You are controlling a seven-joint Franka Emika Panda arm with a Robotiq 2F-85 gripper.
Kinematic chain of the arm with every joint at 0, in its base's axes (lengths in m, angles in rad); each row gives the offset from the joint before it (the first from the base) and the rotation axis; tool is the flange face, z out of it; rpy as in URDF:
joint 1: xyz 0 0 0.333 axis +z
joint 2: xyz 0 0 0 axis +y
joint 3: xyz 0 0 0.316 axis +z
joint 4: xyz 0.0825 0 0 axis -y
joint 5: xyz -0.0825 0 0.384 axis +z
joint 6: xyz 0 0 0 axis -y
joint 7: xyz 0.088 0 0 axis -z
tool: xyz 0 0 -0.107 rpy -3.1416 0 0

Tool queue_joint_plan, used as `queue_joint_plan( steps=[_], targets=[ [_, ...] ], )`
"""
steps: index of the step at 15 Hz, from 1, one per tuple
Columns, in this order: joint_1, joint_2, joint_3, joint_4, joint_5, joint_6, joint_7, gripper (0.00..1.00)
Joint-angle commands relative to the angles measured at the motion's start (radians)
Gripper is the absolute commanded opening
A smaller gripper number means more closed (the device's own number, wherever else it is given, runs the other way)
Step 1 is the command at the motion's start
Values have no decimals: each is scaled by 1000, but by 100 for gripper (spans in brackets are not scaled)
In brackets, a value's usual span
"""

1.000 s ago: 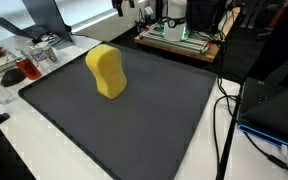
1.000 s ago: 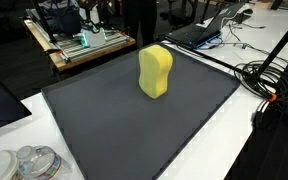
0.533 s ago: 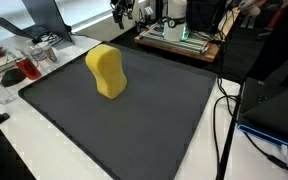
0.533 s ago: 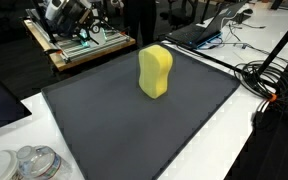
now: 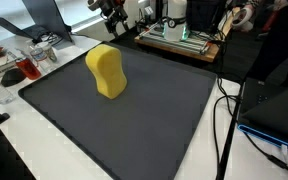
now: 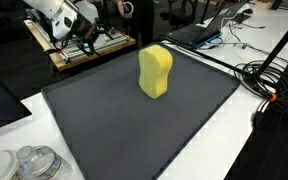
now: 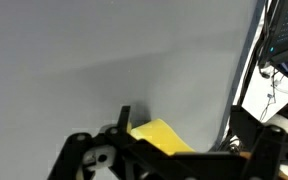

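A yellow contoured sponge [image 5: 106, 72] stands upright on a dark grey mat [image 5: 144, 125]. It shows in both exterior views [image 6: 155, 72], toward the far side of the mat [image 6: 124, 125]. My gripper [image 5: 111, 8] hangs high above the mat's far edge, behind the sponge and well apart from it. It also shows with the white arm in an exterior view [image 6: 86, 28]. In the wrist view the gripper [image 7: 189, 142] has its black fingers [image 7: 124, 117] spread wide with nothing between them. The sponge [image 7: 156, 133] lies far below, seen between them.
A wooden bench with green-lit equipment [image 5: 179, 38] stands behind the mat [image 6: 84, 45]. Clear plastic containers [image 5: 29, 58] and a red item [image 5: 14, 73] sit at one side. Cables [image 6: 269, 80] and a laptop [image 6: 206, 30] lie on the white table beside the mat.
The arm and gripper have come into both exterior views from the top edge, moving over the far side of the mat. The sponge has not moved.
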Motion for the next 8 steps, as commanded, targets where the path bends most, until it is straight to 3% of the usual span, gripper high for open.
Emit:
queue_joint_plan(
  steps=[1, 2, 3, 5, 8],
  targets=[
    [-134, 194, 132, 234, -35, -126, -33, 100],
    [-174, 226, 165, 292, -54, -157, -16, 100],
    [-187, 129, 200, 166, -29, -72, -2, 100],
    [-225, 191, 231, 249, -45, -107, 0, 100],
    [-235, 217, 236, 276, -51, -119, 1, 100]
  ],
)
